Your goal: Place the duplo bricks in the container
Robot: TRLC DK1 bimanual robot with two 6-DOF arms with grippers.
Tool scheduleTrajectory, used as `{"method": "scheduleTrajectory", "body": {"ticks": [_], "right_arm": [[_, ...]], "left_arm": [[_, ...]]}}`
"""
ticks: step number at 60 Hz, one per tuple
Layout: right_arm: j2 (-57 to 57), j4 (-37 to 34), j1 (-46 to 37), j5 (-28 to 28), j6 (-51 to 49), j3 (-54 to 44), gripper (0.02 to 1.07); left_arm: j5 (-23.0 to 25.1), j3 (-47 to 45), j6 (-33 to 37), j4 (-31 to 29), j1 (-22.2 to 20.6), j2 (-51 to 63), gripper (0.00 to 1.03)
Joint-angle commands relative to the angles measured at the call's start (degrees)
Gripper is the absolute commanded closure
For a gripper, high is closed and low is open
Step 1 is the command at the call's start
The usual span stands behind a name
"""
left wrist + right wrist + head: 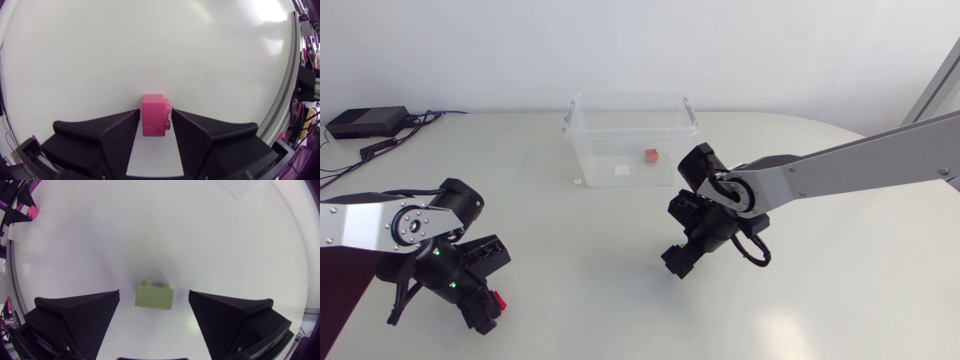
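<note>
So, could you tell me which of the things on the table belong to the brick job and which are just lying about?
For the job:
pink brick
green brick
red brick, already inside the container
clear container

Just lying about:
black box
cables beside it

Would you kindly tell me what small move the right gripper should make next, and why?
I would probably close the right gripper on the green brick. The brick lies on the table between the open fingers, roughly centred, with a gap on each side, so nothing grips it yet for the trip to the container.
</note>
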Motion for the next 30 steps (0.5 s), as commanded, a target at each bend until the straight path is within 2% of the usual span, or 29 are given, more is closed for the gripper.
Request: {"method": "scheduleTrajectory", "body": {"ticks": [1, 30], "right_arm": [[0.98, 0.54, 0.63, 0.60, 1.49, 0.95, 0.07], [1.86, 1.42, 1.60, 2.27, 2.01, 1.04, 0.13]], "left_arm": [[1.08, -1.64, 1.42, 0.16, 0.62, -0.56, 0.63], [2.40, -2.17, 1.77, -0.45, 1.50, -2.84, 0.66]]}}
